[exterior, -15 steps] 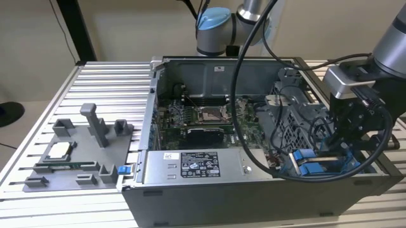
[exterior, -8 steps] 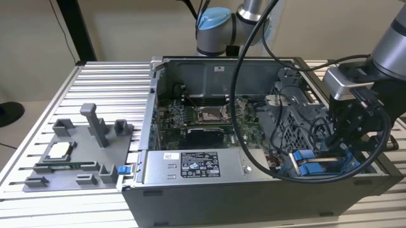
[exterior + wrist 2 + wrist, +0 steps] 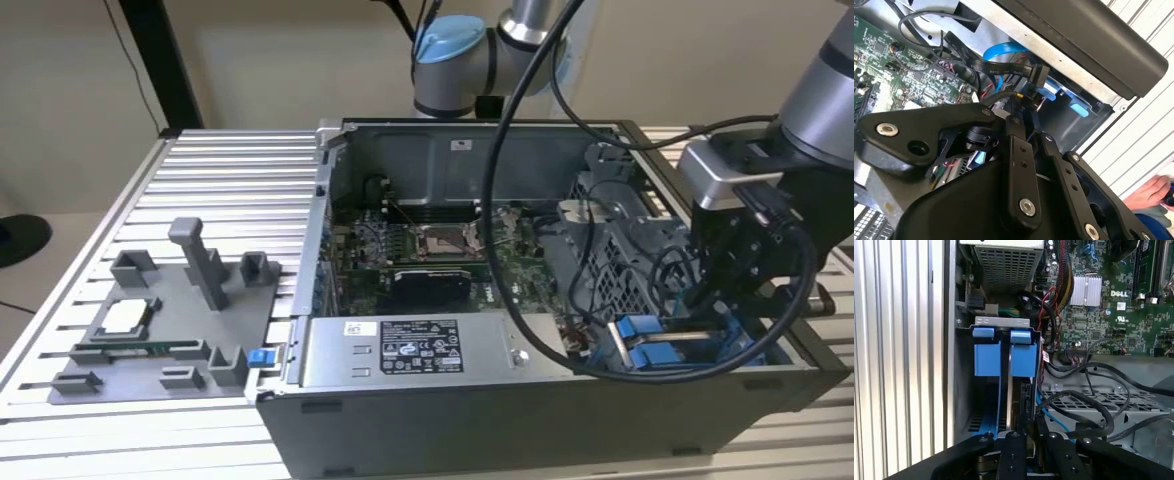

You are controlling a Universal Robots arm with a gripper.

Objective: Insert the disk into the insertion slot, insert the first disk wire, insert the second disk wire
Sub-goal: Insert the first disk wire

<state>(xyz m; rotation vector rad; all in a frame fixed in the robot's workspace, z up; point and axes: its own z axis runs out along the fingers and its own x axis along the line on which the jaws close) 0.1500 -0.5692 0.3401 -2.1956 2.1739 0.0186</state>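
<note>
Two bright blue carrier frames stand side by side in the drive bay at the corner of the open computer case. The disk sits in its slot there, also seen in the exterior view as the disk. My gripper reaches down to the disk's end and is shut on a black wire connector. In the second wrist view the gripper sits just under the connector, from which flat black wires run off. A blue cable loops close behind. In the exterior view the gripper hangs inside the case's right corner.
Loose black cables cross the metal cage beside the bay. The grey power-supply box and the motherboard fill the case's middle. A grey fixture plate with small parts lies at the exterior view's left. A person's hand rests outside the case.
</note>
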